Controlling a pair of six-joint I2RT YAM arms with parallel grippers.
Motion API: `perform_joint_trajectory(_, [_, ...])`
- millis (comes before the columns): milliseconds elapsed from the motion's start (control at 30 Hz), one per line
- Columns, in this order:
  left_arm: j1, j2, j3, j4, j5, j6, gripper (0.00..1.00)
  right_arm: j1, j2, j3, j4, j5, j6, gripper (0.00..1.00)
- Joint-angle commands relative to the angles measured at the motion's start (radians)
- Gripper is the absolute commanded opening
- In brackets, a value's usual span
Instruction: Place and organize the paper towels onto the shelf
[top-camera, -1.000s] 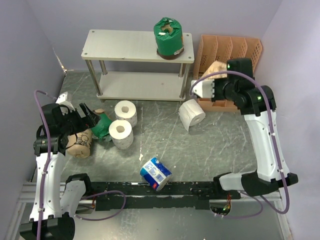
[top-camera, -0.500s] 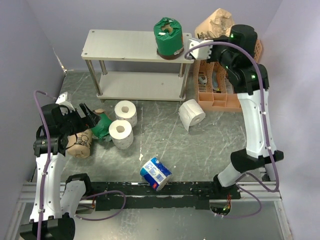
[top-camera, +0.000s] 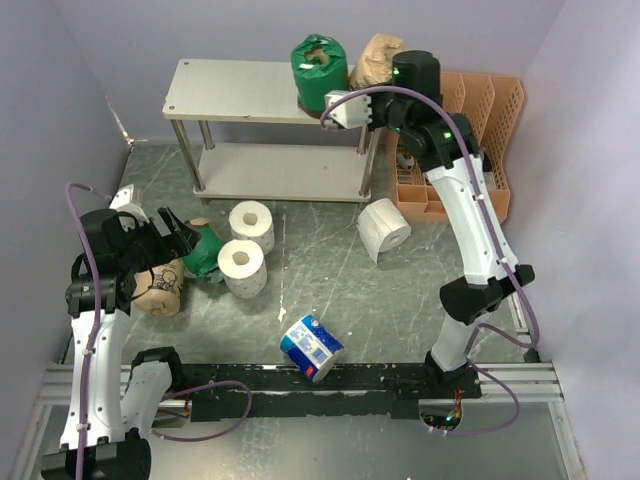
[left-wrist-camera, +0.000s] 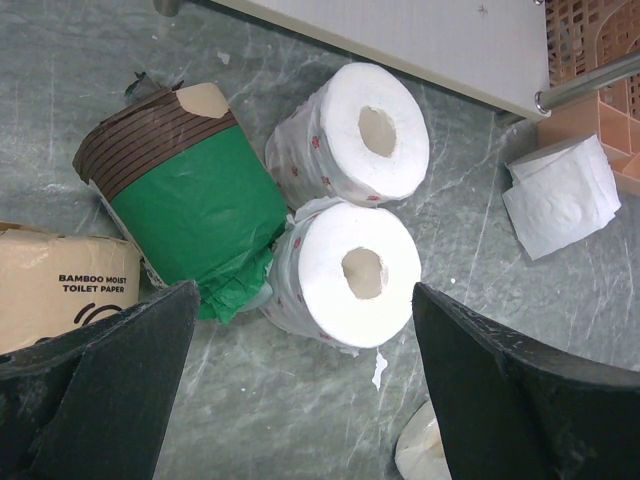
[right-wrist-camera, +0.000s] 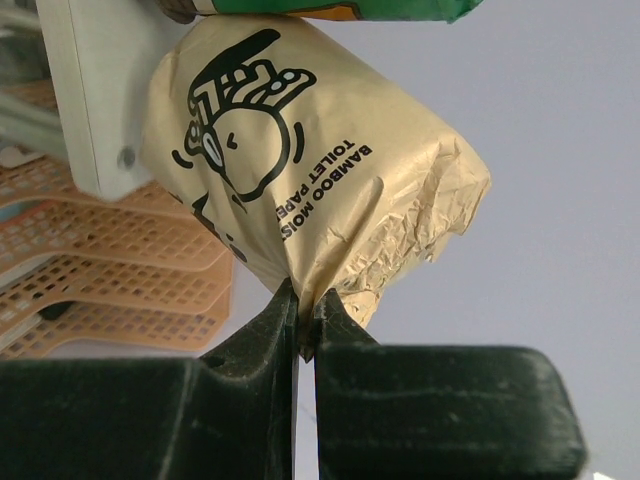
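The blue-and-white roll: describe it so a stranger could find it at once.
On the dark marbled table, look to the near edge, just ahead of the black rail. The blue-and-white roll lies there alone. It is the only blue-printed wrapper; the nearest rolls are bare white.

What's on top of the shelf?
A green-wrapped roll stands on the top board, at its right end. Beside it the right tool pinches a tan-wrapped roll; whether it touches the board is hidden.

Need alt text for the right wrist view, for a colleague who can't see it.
The right end effector pinches the crumpled wrapper of a tan cartoon-print toilet paper roll. The white edge of the shelf is at upper left, a green-wrapped roll at top, the orange organizer lower left.
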Motion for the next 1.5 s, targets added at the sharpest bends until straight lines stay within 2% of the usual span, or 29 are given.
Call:
perform_joint_trajectory(0, [0.008,-0.018,-0.007,0.024,-0.002,0.009,1.00,0.098,0.050,0.094,0.029,0.072,-0.043,0.00])
perform_joint_trajectory(200, [0.007,-0.030,-0.006,0.022,-0.005,0.010,1.00,0.156,0.124,0.143,0.022,0.106,-0.055,0.00])
perform_joint_trajectory(600, [0.006,-0.027,-0.003,0.021,0.003,0.012,1.00,0.120,0.151,0.114,0.093,0.119,-0.086,0.00])
perform_joint_trajectory(667, [0.006,-0.029,-0.002,0.021,0.002,0.012,1.00,0.111,0.142,0.102,0.148,0.099,-0.076,0.16])
perform_joint_trajectory(767, [0.006,-0.032,-0.003,0.019,-0.001,0.012,1.00,0.111,0.142,0.114,0.209,0.091,-0.067,0.30])
perform_joint_trajectory(867, [0.006,-0.033,-0.003,0.019,-0.002,0.012,0.99,0.111,0.131,0.102,0.281,0.073,-0.051,0.58])
perform_joint_trajectory(933, [0.005,-0.034,-0.002,0.019,-0.002,0.012,1.00,0.111,0.124,0.099,0.305,0.060,-0.050,0.67])
perform_joint_trajectory(967, [0.005,-0.035,-0.002,0.019,-0.002,0.012,0.99,0.112,0.121,0.098,0.319,0.057,-0.045,0.76])
perform_joint_trajectory(1000, [0.004,-0.034,-0.002,0.019,-0.002,0.012,1.00,0.113,0.116,0.090,0.341,0.050,-0.033,0.92])
perform_joint_trajectory(1033, [0.005,-0.033,-0.003,0.019,-0.003,0.012,1.00,0.114,0.109,0.080,0.372,0.040,-0.021,0.99])
perform_joint_trajectory(1167, [0.003,-0.033,-0.002,0.018,-0.004,0.012,1.00,0.134,0.073,0.042,0.534,0.043,0.076,1.00])
perform_joint_trajectory(1267, [-0.001,-0.033,-0.003,0.016,-0.006,0.012,0.99,0.148,-0.034,-0.018,0.628,0.089,0.344,1.00])
perform_joint_trajectory(1300, [-0.002,-0.033,-0.002,0.016,-0.010,0.012,1.00,0.130,-0.085,-0.042,0.576,0.084,0.469,1.00])
perform_joint_trajectory(1367, [-0.003,-0.035,-0.002,0.017,-0.015,0.010,0.99,0.037,-0.218,-0.165,0.425,-0.025,0.684,1.00])
perform_joint_trajectory(1400, [-0.003,-0.036,-0.002,0.016,-0.016,0.010,1.00,-0.012,-0.303,-0.267,0.359,-0.105,0.738,1.00])
perform_joint_trajectory(1467, [-0.002,-0.036,-0.003,0.015,-0.022,0.009,0.99,-0.057,-0.492,-0.555,0.247,-0.250,0.685,1.00])
